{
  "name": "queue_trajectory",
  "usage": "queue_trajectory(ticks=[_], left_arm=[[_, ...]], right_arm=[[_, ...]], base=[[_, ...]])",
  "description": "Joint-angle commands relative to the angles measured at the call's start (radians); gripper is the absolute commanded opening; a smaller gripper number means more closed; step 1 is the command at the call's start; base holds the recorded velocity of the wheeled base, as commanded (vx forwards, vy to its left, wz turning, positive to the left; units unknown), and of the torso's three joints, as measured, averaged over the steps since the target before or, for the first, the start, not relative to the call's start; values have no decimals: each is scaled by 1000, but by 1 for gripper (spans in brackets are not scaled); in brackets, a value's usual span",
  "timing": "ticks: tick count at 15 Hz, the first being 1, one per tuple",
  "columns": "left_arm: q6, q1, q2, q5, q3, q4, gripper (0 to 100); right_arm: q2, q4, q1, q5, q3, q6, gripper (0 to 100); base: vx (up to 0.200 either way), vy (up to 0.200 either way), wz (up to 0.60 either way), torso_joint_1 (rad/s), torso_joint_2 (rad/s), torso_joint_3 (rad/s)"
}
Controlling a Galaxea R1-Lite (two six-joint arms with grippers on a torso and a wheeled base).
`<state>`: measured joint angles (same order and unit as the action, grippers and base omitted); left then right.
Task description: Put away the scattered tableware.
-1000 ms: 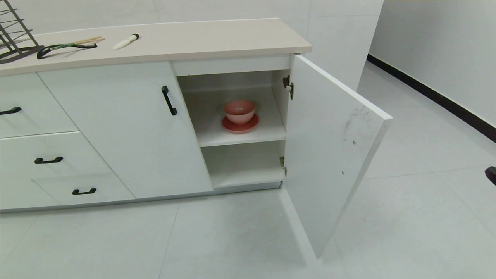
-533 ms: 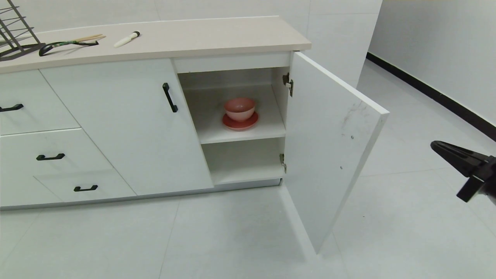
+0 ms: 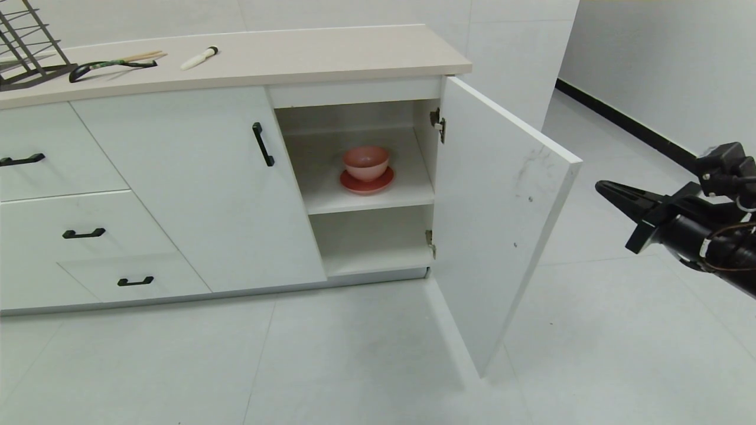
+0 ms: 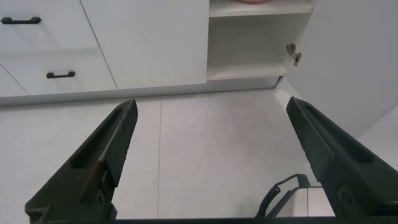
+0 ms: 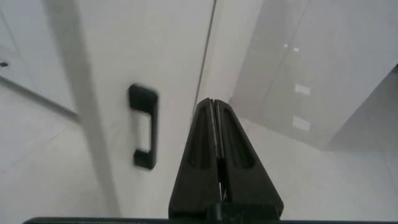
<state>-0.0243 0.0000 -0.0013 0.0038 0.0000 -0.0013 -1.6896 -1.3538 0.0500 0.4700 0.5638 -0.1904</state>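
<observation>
A pink bowl [image 3: 366,162] sits on a red plate [image 3: 366,183] on the upper shelf of the open cabinet. The white cabinet door [image 3: 502,206] stands swung out to the right. My right gripper [image 3: 599,187] is shut and holds nothing. It hangs to the right of the door's outer face, apart from it. In the right wrist view the shut right gripper [image 5: 213,102] points at the door beside its black handle [image 5: 143,127]. My left gripper [image 4: 211,106] is open and empty, well above the floor in front of the cabinet.
On the countertop [image 3: 331,53] lie chopsticks [image 3: 144,56], a dark ladle [image 3: 109,65] and a white-handled utensil [image 3: 199,58], beside a wire rack [image 3: 26,44]. Drawers [image 3: 82,233] and a shut door [image 3: 195,189] are left of the opening. Floor lies in front.
My right gripper has come in from the right edge and moved left and slightly down toward the open door. The head camera has shifted slightly.
</observation>
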Motion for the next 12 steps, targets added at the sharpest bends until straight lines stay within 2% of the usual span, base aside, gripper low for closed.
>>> queue_trajectory(ticks=[1,7,12], left_arm=[[0,-2,1,1,0,0,100],[0,-2,1,1,0,0,100],[0,0,1,1,0,0,100]], right_arm=[[-93,-5,2,2,111,0,0],[-144,-11,27,35,171,-7,0],[-173,-13,123,41,195,-15,0]], base=[[0,0,0,0,0,0],[0,0,0,0,0,0],[0,0,0,0,0,0]])
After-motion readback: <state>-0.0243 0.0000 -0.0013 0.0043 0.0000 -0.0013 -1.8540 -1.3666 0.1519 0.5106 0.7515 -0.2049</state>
